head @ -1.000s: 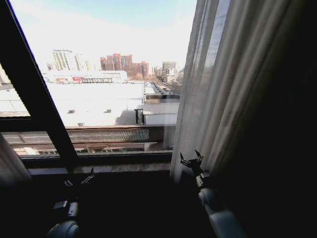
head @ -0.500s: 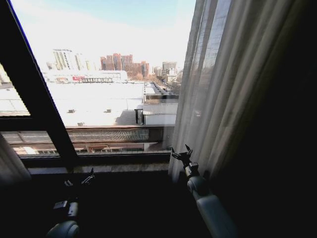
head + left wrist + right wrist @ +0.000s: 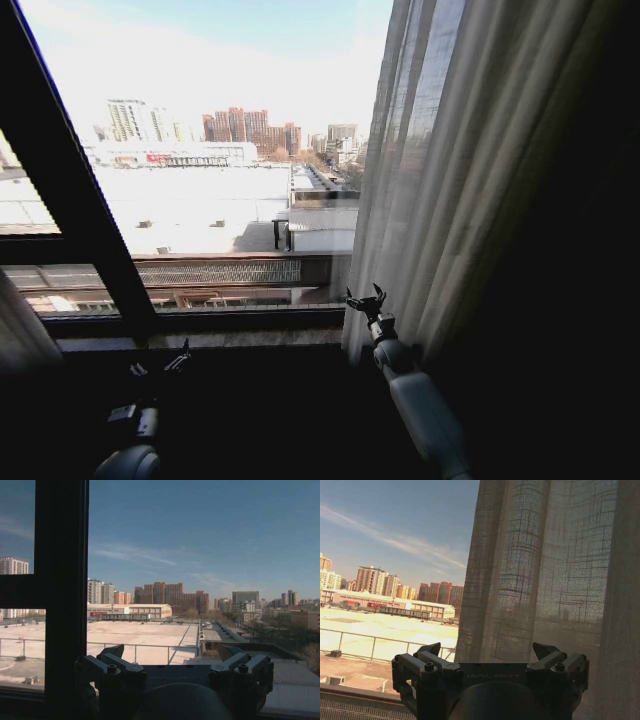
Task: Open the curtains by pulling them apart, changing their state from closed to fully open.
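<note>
Curtains: drawn aside, window glass exposed.
The sheer white pleated curtains (image 3: 420,190) hung gathered at my right, thicker drape folds (image 3: 520,200) beside them; pleats fell vertically, weave visible close up.

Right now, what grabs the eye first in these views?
The bright window with its city skyline, crossed by a dark frame bar on the left. To the right hangs the bunched sheer curtain, with the open right gripper raised at its inner edge, while the left gripper sits open and low below the sill.
</note>
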{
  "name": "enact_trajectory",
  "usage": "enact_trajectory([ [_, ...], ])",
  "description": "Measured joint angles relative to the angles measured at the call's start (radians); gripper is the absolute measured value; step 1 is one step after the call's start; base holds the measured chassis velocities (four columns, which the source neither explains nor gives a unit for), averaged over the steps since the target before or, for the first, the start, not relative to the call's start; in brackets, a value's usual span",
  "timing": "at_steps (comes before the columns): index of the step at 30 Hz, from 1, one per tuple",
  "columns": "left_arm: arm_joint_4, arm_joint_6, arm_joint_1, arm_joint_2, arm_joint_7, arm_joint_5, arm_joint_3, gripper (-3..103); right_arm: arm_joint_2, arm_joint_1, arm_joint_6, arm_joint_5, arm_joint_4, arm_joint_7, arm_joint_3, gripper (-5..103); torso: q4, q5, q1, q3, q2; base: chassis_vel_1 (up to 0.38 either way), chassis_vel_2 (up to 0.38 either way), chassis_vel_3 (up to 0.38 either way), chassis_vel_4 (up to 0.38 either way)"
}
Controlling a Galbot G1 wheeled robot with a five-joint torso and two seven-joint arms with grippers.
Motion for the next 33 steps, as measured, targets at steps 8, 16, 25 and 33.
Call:
enact_trajectory([
  [8,0.000,0.000,0.000,0.000,0.000,0.000,0.000,100,0.001,0.006,0.014,-0.005,-0.013,-0.015,0.003,86,0.0000,0.0000,0.000,0.000,0.000,0.000,0.000,0.000,0.000],
  [16,0.000,0.000,0.000,0.000,0.000,0.000,0.000,100,-0.009,-0.006,0.022,-0.004,0.000,-0.026,0.004,60,0.0001,0.0000,0.000,0.000,0.000,0.000,0.000,0.000,0.000],
  [25,0.000,0.000,0.000,0.000,0.000,0.000,0.000,100,-0.023,-0.033,0.033,0.021,0.024,-0.059,0.008,22,-0.0001,0.0000,0.000,0.000,0.000,0.000,0.000,0.000,0.000],
  [33,0.000,0.000,0.000,0.000,0.000,0.000,0.000,100,-0.006,-0.032,0.062,0.029,0.024,-0.105,0.014,1,0.0001,0.0000,0.000,0.000,0.000,0.000,0.000,0.000,0.000],
])
